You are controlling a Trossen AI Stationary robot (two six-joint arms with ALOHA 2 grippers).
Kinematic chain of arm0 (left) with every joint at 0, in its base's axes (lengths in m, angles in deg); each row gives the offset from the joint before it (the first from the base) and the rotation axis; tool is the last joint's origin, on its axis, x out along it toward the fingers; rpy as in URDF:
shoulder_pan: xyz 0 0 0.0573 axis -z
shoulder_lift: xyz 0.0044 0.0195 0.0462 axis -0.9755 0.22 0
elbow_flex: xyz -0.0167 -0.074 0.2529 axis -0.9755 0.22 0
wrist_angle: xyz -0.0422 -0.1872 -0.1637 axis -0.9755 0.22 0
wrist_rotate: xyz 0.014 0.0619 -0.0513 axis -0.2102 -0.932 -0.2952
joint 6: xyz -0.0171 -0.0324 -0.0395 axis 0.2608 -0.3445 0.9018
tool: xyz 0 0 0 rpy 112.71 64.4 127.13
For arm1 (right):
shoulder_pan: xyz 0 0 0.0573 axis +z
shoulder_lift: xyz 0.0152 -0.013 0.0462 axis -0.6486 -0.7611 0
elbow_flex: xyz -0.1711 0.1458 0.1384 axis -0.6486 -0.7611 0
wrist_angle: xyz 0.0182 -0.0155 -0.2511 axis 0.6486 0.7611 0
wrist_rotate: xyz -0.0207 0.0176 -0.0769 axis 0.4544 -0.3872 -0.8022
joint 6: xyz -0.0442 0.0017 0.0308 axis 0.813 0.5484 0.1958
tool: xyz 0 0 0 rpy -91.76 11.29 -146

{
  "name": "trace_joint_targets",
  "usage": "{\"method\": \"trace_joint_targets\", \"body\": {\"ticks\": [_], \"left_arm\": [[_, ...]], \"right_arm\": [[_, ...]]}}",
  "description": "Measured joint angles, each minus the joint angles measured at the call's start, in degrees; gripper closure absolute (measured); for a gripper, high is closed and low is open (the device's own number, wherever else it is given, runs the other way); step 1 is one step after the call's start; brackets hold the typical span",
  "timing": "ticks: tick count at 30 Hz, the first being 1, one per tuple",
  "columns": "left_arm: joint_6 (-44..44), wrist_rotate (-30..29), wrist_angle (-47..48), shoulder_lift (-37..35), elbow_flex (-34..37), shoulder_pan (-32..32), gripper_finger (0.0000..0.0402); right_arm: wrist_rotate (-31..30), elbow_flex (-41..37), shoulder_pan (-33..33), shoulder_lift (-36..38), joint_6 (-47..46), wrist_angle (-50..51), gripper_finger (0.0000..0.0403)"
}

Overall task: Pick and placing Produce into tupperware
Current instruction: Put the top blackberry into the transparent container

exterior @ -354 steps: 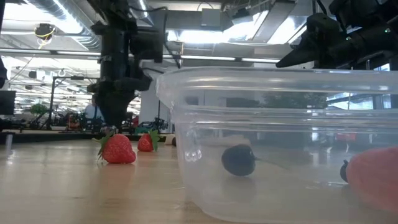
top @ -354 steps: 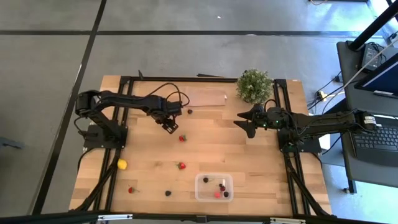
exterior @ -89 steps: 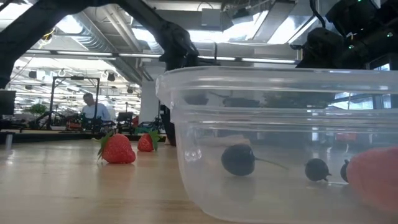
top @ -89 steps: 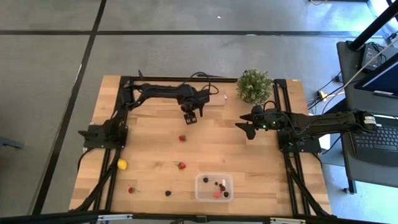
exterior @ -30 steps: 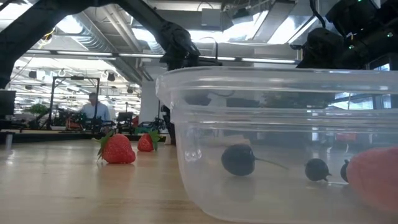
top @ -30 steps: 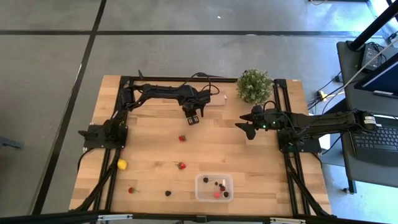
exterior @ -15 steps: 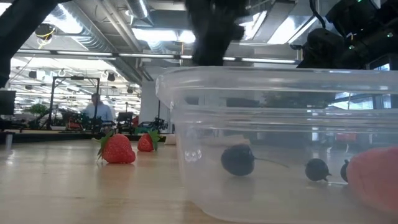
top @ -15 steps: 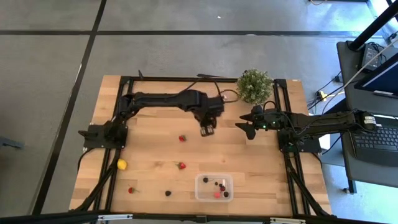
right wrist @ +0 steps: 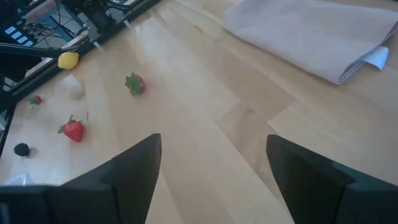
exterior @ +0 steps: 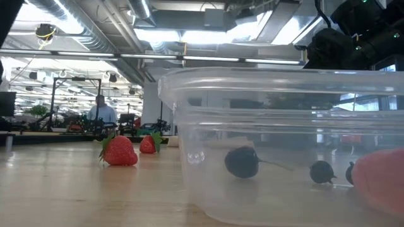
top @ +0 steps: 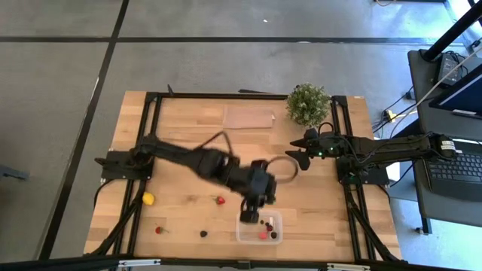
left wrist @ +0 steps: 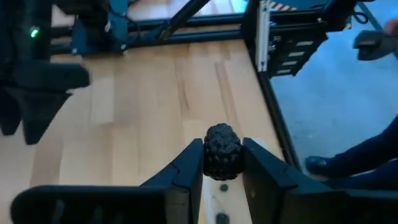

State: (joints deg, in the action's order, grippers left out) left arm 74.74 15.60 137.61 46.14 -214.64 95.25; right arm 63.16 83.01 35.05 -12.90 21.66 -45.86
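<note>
A dark blackberry [left wrist: 222,151] sits between the fingers of my left gripper [top: 251,212], which hangs above the far left corner of the clear tupperware [top: 260,226] near the table's front edge. In the low view the tupperware [exterior: 284,126] holds three dark berries and a red strawberry piece. On the wood lie a strawberry [top: 220,200], a lemon [top: 148,199], another strawberry [top: 159,229] and a dark berry [top: 203,233]. My right gripper [right wrist: 214,180] waits open at the table's right, over bare wood. My left gripper pinches the blackberry's two sides [left wrist: 209,155] between its two fingertips. The fingers slant down from the table's left and far side. The berry is lifted clear of the table, above the tub.
A bushy potted plant [top: 307,104] and a flat brownish sheet [top: 248,117] stand at the far edge. The right arm [top: 376,150] reaches in from the right. Bare wood lies in the table's middle. A person [exterior: 101,113] shows far behind the table.
My left gripper has swung from beside the sheet at the far edge toward the near edge and the right, rising and tipping less steeply down, to above the tupperware. It has closed on the blackberry, which is carried along clear of the table.
</note>
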Motion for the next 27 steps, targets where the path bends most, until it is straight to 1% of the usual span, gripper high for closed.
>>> {"method": "trace_joint_targets", "body": {"ticks": [3,4,10,14,17,22,27], "left_arm": [[2.31,-6.19,0.76,0.37,0.66,3.95,0.0310],[3.33,-7.25,0.67,0.38,1.75,4.84,0.0310],[11.19,-10.41,-1.15,0.57,9.34,7.62,0.0320],[14.85,-10.32,-6.99,0.62,17.52,7.84,0.0308],[16.86,-8.96,-12.53,0.61,23.10,7.65,0.0301],[19.68,-7.54,-18.71,0.64,31.74,7.74,0.0311],[23.35,-4.23,-24.61,0.64,38.47,7.66,0.0313]], "right_arm": [[0.23,0.00,0.01,0.00,0.00,0.07,0.0111],[0.23,0.00,0.02,0.00,-0.02,0.07,0.0111],[0.23,0.00,0.02,0.00,0.00,0.07,0.0111],[0.23,0.00,0.02,0.00,-1.26,0.05,0.0111],[0.23,0.00,0.02,0.00,-1.31,0.04,0.0111],[0.23,0.00,0.02,0.00,-1.31,0.06,0.0111],[0.23,0.00,0.02,0.00,-1.24,0.07,0.0111]]}}
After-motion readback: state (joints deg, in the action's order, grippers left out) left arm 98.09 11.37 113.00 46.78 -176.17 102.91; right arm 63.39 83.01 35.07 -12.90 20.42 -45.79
